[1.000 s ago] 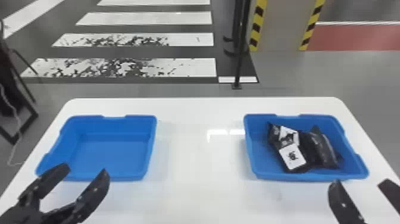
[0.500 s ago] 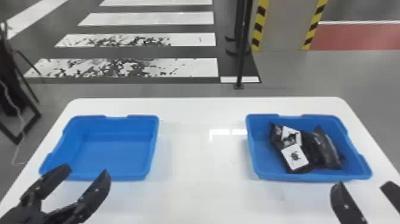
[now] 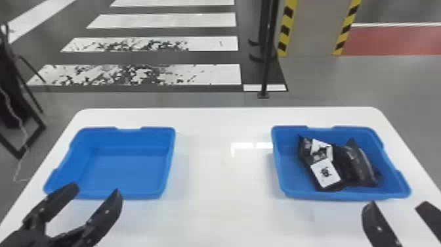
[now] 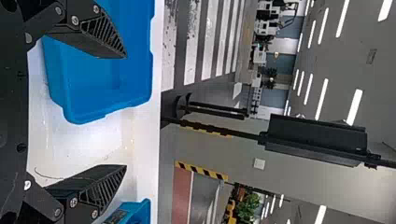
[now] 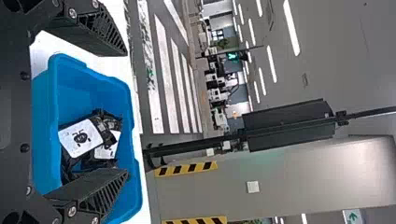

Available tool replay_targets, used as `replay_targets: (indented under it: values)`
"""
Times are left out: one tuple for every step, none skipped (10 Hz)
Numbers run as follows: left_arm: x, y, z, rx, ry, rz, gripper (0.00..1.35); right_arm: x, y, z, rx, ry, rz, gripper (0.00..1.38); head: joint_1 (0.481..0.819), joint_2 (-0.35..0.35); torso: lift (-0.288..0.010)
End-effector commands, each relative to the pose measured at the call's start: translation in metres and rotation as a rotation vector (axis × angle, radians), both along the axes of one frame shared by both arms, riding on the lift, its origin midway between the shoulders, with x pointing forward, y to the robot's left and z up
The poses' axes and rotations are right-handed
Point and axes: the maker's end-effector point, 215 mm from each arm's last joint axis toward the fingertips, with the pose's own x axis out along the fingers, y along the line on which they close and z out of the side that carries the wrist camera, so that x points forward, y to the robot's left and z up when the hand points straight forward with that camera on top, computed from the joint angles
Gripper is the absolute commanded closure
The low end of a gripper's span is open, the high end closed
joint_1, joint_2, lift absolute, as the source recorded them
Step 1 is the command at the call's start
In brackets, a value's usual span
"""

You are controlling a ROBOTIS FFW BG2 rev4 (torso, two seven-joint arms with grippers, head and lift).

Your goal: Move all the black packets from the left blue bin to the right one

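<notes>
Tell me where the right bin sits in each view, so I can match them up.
Head view: right bin, on the robot's right side of the table, packets inside.
Left wrist view: right bin, cut off at the picture's edge, near one finger of the left gripper.
Right wrist view: right bin, partly behind one finger of the right gripper.
Shared landmark: the crosswalk beyond the table.
</notes>
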Motion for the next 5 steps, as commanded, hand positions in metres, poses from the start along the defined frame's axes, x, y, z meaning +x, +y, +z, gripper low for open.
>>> replay_targets:
  values:
    - [-0.0008, 0.0033, 0.0004, 0.005, -0.001, 0.007, 0.22, 0.0007, 0.0039, -0.003, 0.022, 0.003, 0.002, 0.15, 0.695, 0.048, -0.14]
    - [-0.0009, 0.0044, 0.0003, 0.009, -0.001, 0.008, 0.22, 0.0007, 0.0057, -0.0032, 0.023, 0.003, 0.004, 0.15, 0.695, 0.058, -0.14]
    - [-0.0008, 0.0046, 0.0008, 0.011, -0.003, 0.008, 0.22, 0.0013, 0.0072, -0.0037, 0.029, 0.003, 0.006, 0.15, 0.695, 0.066, -0.14]
    - [-0.0008, 0.0041, 0.0003, 0.013, -0.002, 0.007, 0.22, 0.0018, 0.008, -0.0042, 0.031, 0.003, 0.007, 0.15, 0.695, 0.068, -0.14]
    - [-0.0006, 0.0025, -0.0001, 0.012, -0.002, 0.005, 0.22, 0.0015, 0.0079, -0.0057, 0.029, 0.006, 0.007, 0.15, 0.695, 0.071, -0.14]
